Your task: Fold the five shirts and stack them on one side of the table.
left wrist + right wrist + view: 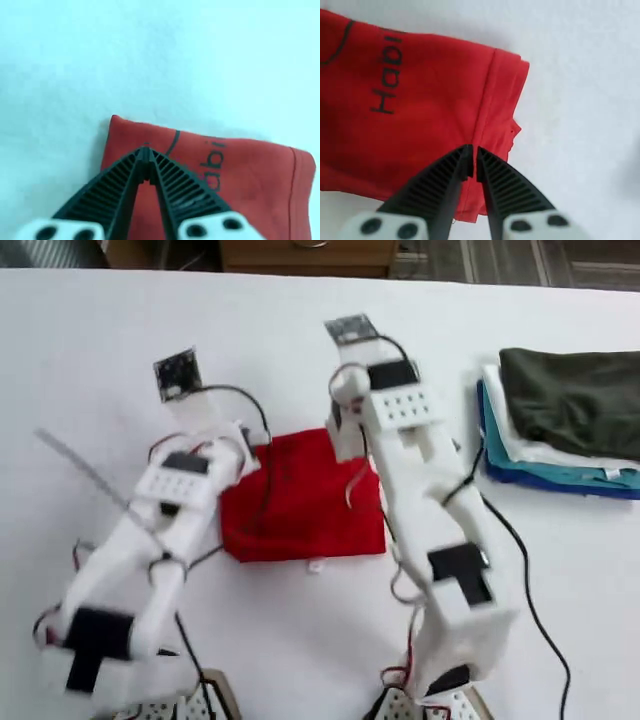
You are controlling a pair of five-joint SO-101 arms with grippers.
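Jaws first: pressed tip to tip on left gripper (145, 161) and on right gripper (472, 162), no cloth seen between. Poised over opposite ends of folded red shirt (300, 502), lying mid-table. Stack of folded shirts (565, 420) at right edge of table (100, 320). Risks judged: pinching top layer only, so fold opening in transit; right arm brushing stack, so layers sliding off.

Dark lettering (387, 75) is running across the red shirt (435, 120) beside a curved dark line (340, 45), and a white tag (315, 565) is lying at its edge, too small to read.
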